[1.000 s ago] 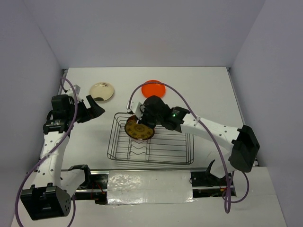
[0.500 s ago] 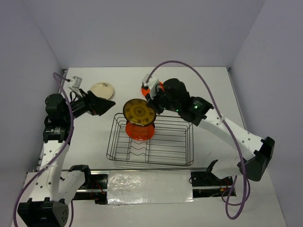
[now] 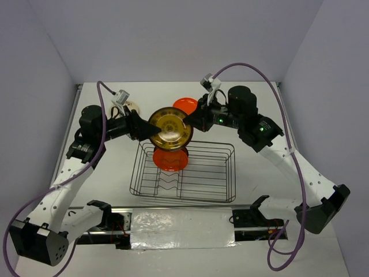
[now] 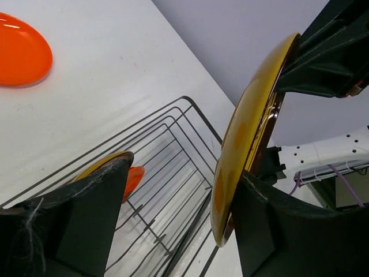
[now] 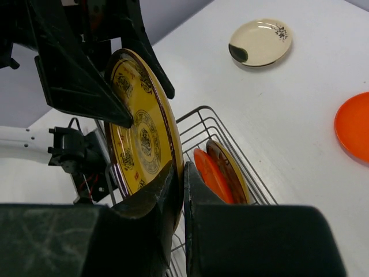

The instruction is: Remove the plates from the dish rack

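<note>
We judge the job about half done. Two plates lie flat on the surface beyond the far side of the dish rack: an orange-red plate and a cream plate.

The yellow-brown plate is out of the rack, on edge in the air above the rack's far left corner. The right fingers are narrow and pinch its rim. The left fingers stand wide, one on each side of the same plate; we cannot tell if they touch it. To us it looks like a handover not yet completed.

Inside the rack, at its far left end, an orange plate and a brownish plate stand side by side. These two, and the one in the air, are left to put down.
</note>
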You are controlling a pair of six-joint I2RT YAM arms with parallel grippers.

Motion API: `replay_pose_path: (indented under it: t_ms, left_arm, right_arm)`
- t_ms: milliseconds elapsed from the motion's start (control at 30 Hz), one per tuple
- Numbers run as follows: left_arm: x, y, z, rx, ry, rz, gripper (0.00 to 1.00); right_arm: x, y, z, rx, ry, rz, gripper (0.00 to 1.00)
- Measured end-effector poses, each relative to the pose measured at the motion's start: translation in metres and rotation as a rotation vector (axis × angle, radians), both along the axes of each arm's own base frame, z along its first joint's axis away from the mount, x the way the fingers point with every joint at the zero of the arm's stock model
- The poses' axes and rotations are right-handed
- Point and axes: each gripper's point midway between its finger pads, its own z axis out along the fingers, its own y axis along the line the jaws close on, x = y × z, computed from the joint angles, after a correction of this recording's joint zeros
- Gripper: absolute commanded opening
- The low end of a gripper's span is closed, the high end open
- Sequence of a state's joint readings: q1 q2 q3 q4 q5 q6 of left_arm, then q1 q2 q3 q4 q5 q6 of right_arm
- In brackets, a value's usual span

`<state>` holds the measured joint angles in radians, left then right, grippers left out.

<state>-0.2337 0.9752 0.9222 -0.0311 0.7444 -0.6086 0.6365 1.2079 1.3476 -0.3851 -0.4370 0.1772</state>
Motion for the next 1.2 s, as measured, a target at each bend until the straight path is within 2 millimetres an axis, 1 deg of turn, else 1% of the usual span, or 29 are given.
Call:
replay_pose_path:
  t_ms: [67, 100, 133, 167, 200, 233, 300, 333, 367, 400, 467, 500, 533, 600, 667, 700, 767, 800, 833, 867, 900, 933, 967, 1000, 1033, 1067, 1133, 1167, 1200]
  left_arm:
    - [0.002, -0.002, -0.002, 0.005, 0.004, 0.009, 0.85]
    - [0.002, -0.003, -0.002, 0.006, 0.003, 0.013, 0.84]
    - [0.002, -0.004, -0.002, 0.008, 0.003, 0.016, 0.8]
    - [0.002, -0.005, -0.002, 0.009, 0.005, 0.021, 0.72]
    - [0.003, -0.005, -0.003, 0.011, 0.009, 0.027, 0.48]
    - [0.003, -0.006, -0.003, 0.006, 0.018, 0.03, 0.17]
    - [0.005, -0.008, -0.001, -0.004, 0.015, 0.031, 0.12]
    - [0.006, -0.009, 0.001, -0.008, 0.011, 0.031, 0.0]
    - [0.009, -0.01, 0.0, -0.014, 0.02, 0.032, 0.0]
    - [0.012, -0.011, -0.003, -0.02, 0.042, 0.036, 0.05]
    - [0.02, -0.011, -0.008, -0.026, 0.071, 0.053, 0.26]
    - [0.023, -0.012, -0.01, -0.028, 0.078, 0.055, 0.46]
    - [0.025, -0.013, -0.01, -0.03, 0.079, 0.053, 0.57]
    - [0.026, -0.016, -0.009, -0.042, 0.083, 0.046, 0.75]
    - [0.028, -0.018, -0.01, -0.048, 0.085, 0.046, 0.75]
    - [0.029, -0.019, -0.01, -0.049, 0.087, 0.048, 0.65]
    - [0.029, -0.02, -0.008, -0.061, 0.101, 0.047, 0.33]
    - [0.029, -0.021, -0.005, -0.065, 0.094, 0.041, 0.11]
    - [0.029, -0.023, -0.001, -0.07, 0.089, 0.035, 0.04]
    - [0.03, -0.023, 0.001, -0.064, 0.078, 0.038, 0.0]
    - [0.032, -0.023, 0.001, -0.057, 0.081, 0.043, 0.0]
    - [0.034, -0.023, 0.0, -0.056, 0.085, 0.046, 0.0]
    - [0.035, -0.024, 0.0, -0.056, 0.09, 0.05, 0.0]
    - [0.037, -0.024, 0.0, -0.054, 0.097, 0.057, 0.0]
    - [0.041, -0.022, -0.001, -0.05, 0.112, 0.083, 0.0]
    - [0.047, -0.018, -0.002, -0.044, 0.127, 0.123, 0.0]
    - [0.066, 0.0, -0.01, -0.019, 0.198, 0.274, 0.0]
    - [0.073, 0.012, -0.015, -0.011, 0.23, 0.346, 0.0]
    - [0.079, 0.03, -0.023, -0.008, 0.269, 0.429, 0.0]
  right_arm:
    - [0.001, -0.002, 0.001, 0.007, 0.007, -0.015, 0.0]
    - [0.004, -0.004, 0.001, 0.01, 0.016, -0.03, 0.0]
    - [0.007, -0.006, -0.001, 0.015, 0.027, -0.05, 0.0]
    - [0.013, -0.011, -0.003, 0.022, 0.043, -0.077, 0.0]
    - [0.018, -0.017, -0.005, 0.036, 0.06, -0.099, 0.0]
    - [0.024, -0.023, -0.009, 0.051, 0.079, -0.123, 0.0]
    - [0.035, -0.035, -0.019, 0.083, 0.125, -0.156, 0.0]
    - [0.037, -0.037, -0.024, 0.098, 0.15, -0.158, 0.0]
    - [0.038, -0.039, -0.028, 0.108, 0.168, -0.158, 0.0]
    - [0.038, -0.039, -0.03, 0.118, 0.177, -0.15, 0.0]
    - [0.039, -0.038, -0.029, 0.139, 0.174, -0.139, 0.0]
    - [0.04, -0.038, -0.028, 0.146, 0.175, -0.14, 0.0]
    - [0.04, -0.038, -0.029, 0.151, 0.179, -0.14, 0.0]
    - [0.036, -0.035, -0.031, 0.164, 0.197, -0.118, 0.0]
    - [0.03, -0.031, -0.029, 0.177, 0.21, -0.083, 0.0]
    - [0.028, -0.029, -0.029, 0.182, 0.213, -0.072, 0.0]
    - [0.027, -0.028, -0.028, 0.192, 0.212, -0.061, 0.0]
    - [0.027, -0.028, -0.028, 0.196, 0.211, -0.059, 0.0]
    - [0.027, -0.027, -0.032, 0.196, 0.22, -0.061, 0.0]
    - [0.028, -0.027, -0.034, 0.199, 0.221, -0.06, 0.0]
    - [0.029, -0.027, -0.033, 0.208, 0.219, -0.062, 0.02]
    - [0.03, -0.027, -0.032, 0.213, 0.213, -0.067, 0.1]
    - [0.031, -0.027, -0.032, 0.214, 0.212, -0.073, 0.48]
    - [0.032, -0.028, -0.033, 0.218, 0.219, -0.081, 0.73]
    - [0.031, -0.028, -0.034, 0.217, 0.223, -0.075, 0.93]
    - [0.03, -0.028, -0.035, 0.218, 0.233, -0.08, 1.0]
    - [0.031, -0.034, -0.035, 0.22, 0.237, -0.108, 1.0]
    - [0.032, -0.039, -0.035, 0.223, 0.235, -0.13, 1.0]
    - [0.034, -0.046, -0.035, 0.227, 0.234, -0.16, 1.0]
